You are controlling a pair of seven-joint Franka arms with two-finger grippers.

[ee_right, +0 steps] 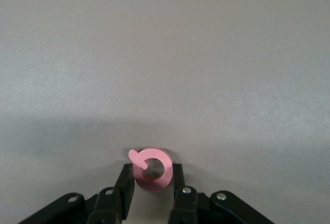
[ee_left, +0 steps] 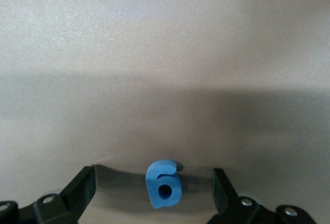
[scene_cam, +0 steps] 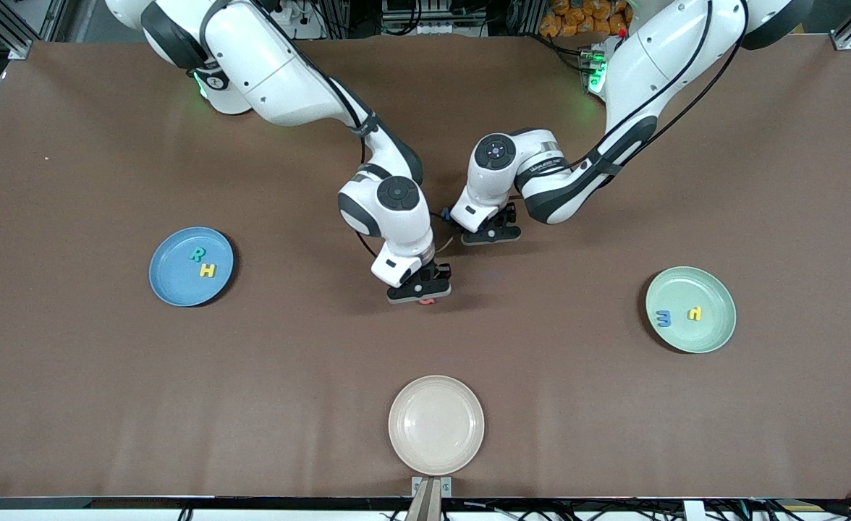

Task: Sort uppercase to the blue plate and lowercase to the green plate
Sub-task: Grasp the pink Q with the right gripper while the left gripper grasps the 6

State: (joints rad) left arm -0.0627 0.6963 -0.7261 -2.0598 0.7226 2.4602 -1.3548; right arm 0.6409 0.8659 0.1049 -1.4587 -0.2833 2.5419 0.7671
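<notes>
- The right end effector (scene_cam: 420, 291) sits low over the middle of the tabletop (scene_cam: 107, 398), its fingers clamped on the edges of the round pink G-like letter (ee_right: 150, 168); gripping it across its width should keep the flat foam piece from twisting.
- The left end effector (ee_left: 154, 193) is close beside it, over the tabletop's middle, with its fingers spread wide on either side of a blue lowercase g (ee_left: 163, 184) but not touching it, a stance that looks set for closing on that letter.
- The blue plate (scene_cam: 172, 286) lies toward the right arm's end and carries the teal R (scene_cam: 197, 254) and the yellow H (scene_cam: 208, 270), so the pink capital likely belongs there.
- The green plate (scene_cam: 715, 329), toward the left arm's end, holds a blue letter (scene_cam: 663, 318) and a yellow lowercase letter (scene_cam: 695, 313).
- A cream plate (scene_cam: 436, 425) lies nearest the front camera with nothing on it.
</notes>
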